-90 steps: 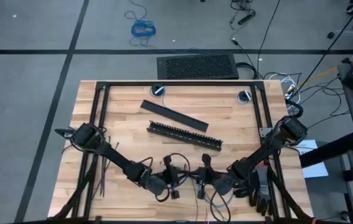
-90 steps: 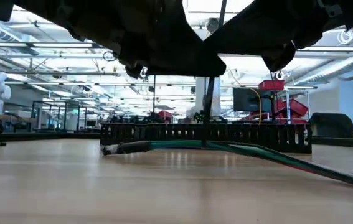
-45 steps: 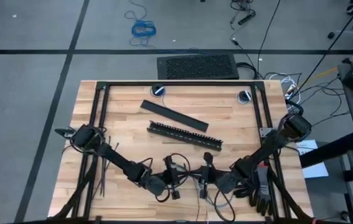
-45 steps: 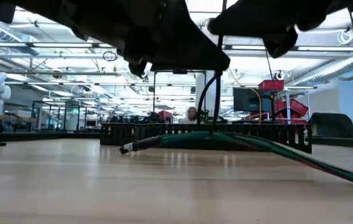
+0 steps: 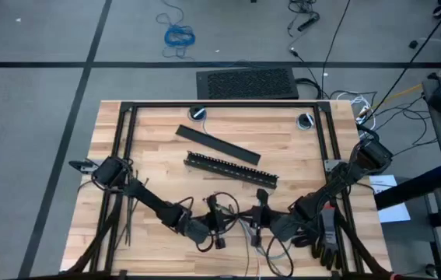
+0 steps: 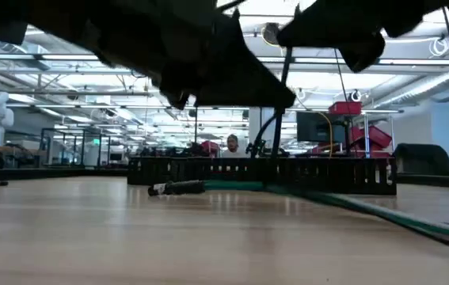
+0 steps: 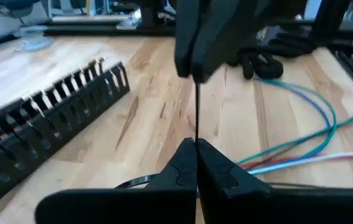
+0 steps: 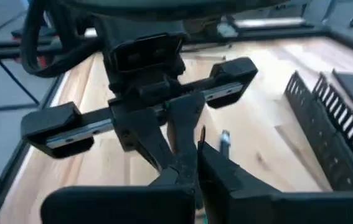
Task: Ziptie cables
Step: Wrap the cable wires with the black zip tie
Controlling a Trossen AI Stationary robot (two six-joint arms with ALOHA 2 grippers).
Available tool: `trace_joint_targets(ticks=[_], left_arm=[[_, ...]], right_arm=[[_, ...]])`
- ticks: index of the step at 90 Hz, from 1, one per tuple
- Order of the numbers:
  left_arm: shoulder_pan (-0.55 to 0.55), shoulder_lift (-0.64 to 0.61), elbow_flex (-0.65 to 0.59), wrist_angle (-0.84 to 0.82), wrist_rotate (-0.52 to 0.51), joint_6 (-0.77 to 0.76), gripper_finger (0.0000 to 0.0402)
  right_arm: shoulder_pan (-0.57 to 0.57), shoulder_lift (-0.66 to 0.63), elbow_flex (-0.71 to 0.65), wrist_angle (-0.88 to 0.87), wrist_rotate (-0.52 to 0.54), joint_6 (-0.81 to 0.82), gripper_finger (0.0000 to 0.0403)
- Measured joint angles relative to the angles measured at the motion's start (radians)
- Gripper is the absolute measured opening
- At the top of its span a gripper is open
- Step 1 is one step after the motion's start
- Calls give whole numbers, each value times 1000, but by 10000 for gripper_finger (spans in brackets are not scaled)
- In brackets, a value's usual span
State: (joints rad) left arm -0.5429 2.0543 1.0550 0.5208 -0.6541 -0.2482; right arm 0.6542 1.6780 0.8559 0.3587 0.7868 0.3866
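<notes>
Both claws meet near the worktop's (image 5: 166,167) near edge, left claw (image 7: 196,163) and right claw (image 8: 195,168) each pinched on one ziptie (image 7: 197,109); pull steadily, keeping the cables (image 7: 301,146) gathered.

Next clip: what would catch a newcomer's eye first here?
The two grippers meeting nose to nose at the table's near edge: the left gripper and right gripper are both shut on one thin black ziptie stretched between them. Beside them the cables, blue, green and pale, lie splayed on the wood. Behind, the black slotted bar lies at a slant mid-table.
</notes>
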Motion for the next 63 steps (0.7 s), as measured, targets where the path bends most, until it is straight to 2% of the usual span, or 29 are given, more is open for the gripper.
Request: trace_joint_targets(ticks=[10, 25, 36, 47, 63], left_arm=[[-1, 10, -6, -39, 15, -6, 1], [-1, 1, -1, -20, 5, -6, 1], [0, 1, -1, -10, -2, -6, 1], [0, 1, 0, -4, -2, -6, 1], [0, 1, 0, -1, -5, -6, 1]], right_arm=[[17, -9, 6, 3, 53, -5, 51], [23, -5, 4, -33, 29, 37, 132], [25, 13, 3, -93, -12, 111, 175], [18, 55, 3, -69, -68, 144, 190], [-1, 115, 1, -1, -80, 139, 182]])
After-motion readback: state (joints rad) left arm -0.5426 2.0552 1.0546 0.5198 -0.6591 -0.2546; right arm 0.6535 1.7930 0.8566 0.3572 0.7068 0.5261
